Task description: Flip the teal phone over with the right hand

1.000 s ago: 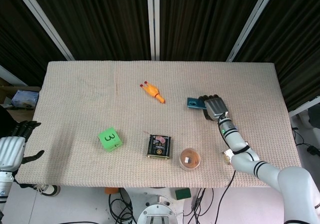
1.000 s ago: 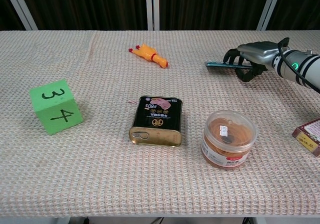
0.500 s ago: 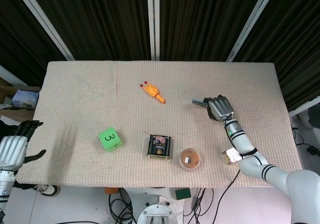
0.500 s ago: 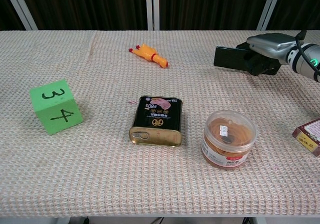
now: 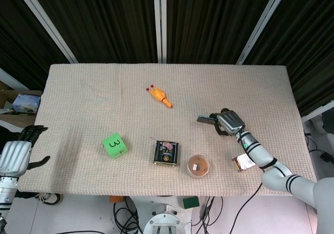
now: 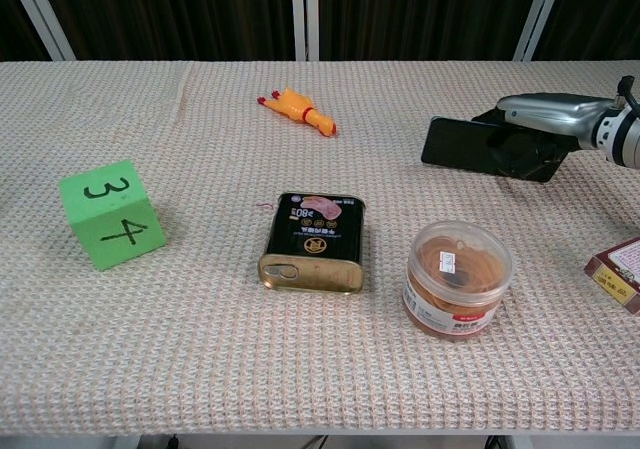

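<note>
Holding teal phone [image 6: 470, 147] on edge in right robot hand [image 6: 545, 119], above surface [image 6: 200, 309]; best to roll wrist further, then lower gently.

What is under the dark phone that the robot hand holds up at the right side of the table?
Only the bare beige woven tablecloth shows under the dark phone. The right robot hand holds it tilted; its fingers behind the phone are mostly covered, and so is the phone's far face.

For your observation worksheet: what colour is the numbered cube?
Bright green cube with black numerals, clearest in chest view.
</note>
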### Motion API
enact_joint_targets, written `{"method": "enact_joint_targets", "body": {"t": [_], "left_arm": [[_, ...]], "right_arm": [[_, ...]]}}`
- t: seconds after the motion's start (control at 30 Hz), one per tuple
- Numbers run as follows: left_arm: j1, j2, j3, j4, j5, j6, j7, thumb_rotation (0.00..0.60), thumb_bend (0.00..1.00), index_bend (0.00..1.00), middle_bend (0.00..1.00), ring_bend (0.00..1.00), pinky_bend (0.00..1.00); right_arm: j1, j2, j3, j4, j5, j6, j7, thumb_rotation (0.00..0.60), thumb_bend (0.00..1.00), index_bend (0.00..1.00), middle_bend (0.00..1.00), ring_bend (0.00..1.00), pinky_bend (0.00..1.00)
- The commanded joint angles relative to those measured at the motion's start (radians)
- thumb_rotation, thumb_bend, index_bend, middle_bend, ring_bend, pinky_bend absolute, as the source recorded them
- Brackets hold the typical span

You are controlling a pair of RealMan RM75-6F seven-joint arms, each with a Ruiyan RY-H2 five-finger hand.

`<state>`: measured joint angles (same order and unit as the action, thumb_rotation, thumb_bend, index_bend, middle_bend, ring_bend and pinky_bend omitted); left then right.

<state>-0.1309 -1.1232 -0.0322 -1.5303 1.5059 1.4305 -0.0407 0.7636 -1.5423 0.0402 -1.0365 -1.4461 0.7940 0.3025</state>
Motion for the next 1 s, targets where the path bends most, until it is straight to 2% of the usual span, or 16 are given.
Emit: {"method": "enact_joint_targets", "body": {"t": [0.03,0.07,0.1,0.13,0.2,0.47,0.63,0.7,0.77,0.87,1.0], "left_arm": [[-0.003,0.000,0.000,-0.001,-0.001,-0.004,0.002,0.600,0.12,0.20,0.18,0.14,0.35],[-0.003,0.000,-0.001,-0.001,-0.002,-0.005,0.002,0.600,0.12,0.20,0.18,0.14,0.35],[-0.005,0.000,-0.001,-0.001,-0.003,-0.007,0.002,0.600,0.12,0.20,0.18,0.14,0.35],[-0.005,0.000,-0.001,-0.001,-0.004,-0.008,0.002,0.600,0.12,0.20,0.18,0.14,0.35],[-0.007,0.000,-0.002,-0.001,-0.006,-0.011,0.002,0.600,0.12,0.20,0.18,0.15,0.35],[-0.009,0.000,-0.002,0.004,-0.010,-0.016,-0.003,0.600,0.12,0.20,0.18,0.15,0.35],[-0.005,0.002,-0.002,0.005,-0.009,-0.007,-0.006,0.600,0.12,0.20,0.18,0.15,0.35],[-0.002,0.002,-0.002,0.007,-0.008,0.001,-0.010,0.600,0.12,0.20,0.18,0.15,0.35],[0.003,0.002,-0.002,0.010,-0.006,0.009,-0.015,0.600,0.12,0.20,0.18,0.15,0.35],[0.008,0.001,0.000,0.016,-0.003,0.019,-0.022,0.600,0.12,0.20,0.18,0.15,0.35],[0.013,-0.007,0.001,0.026,0.005,0.032,-0.032,0.600,0.12,0.20,0.18,0.15,0.35]], "right_arm": [[0.008,0.019,-0.018,0.008,-0.034,-0.016,0.074,0.600,0.71,0.24,0.34,0.07,0.01],[0.009,0.016,-0.016,0.017,-0.037,-0.013,0.085,0.600,0.67,0.11,0.24,0.02,0.00],[0.009,0.011,-0.014,0.031,-0.039,-0.009,0.097,0.600,0.65,0.04,0.15,0.00,0.00],[0.010,0.006,-0.012,0.041,-0.039,-0.007,0.103,0.600,0.62,0.00,0.09,0.00,0.00],[0.011,-0.007,-0.006,0.066,-0.036,-0.003,0.108,0.600,0.60,0.00,0.01,0.00,0.00],[0.002,-0.096,0.043,0.187,-0.018,0.085,0.086,0.600,0.59,0.00,0.00,0.00,0.00],[-0.020,-0.098,0.055,0.192,-0.029,0.169,0.079,0.600,0.59,0.00,0.00,0.00,0.00],[-0.056,-0.083,0.053,0.177,-0.033,0.240,0.013,0.600,0.55,0.00,0.00,0.00,0.00],[-0.117,-0.059,0.049,0.137,-0.026,0.334,-0.109,0.600,0.50,0.00,0.00,0.00,0.00],[-0.240,0.006,0.032,-0.005,0.009,0.462,-0.281,0.594,0.44,0.00,0.00,0.00,0.00],[-0.416,0.078,-0.001,-0.197,0.066,0.632,-0.423,0.510,0.36,0.00,0.00,0.00,0.00]]}}
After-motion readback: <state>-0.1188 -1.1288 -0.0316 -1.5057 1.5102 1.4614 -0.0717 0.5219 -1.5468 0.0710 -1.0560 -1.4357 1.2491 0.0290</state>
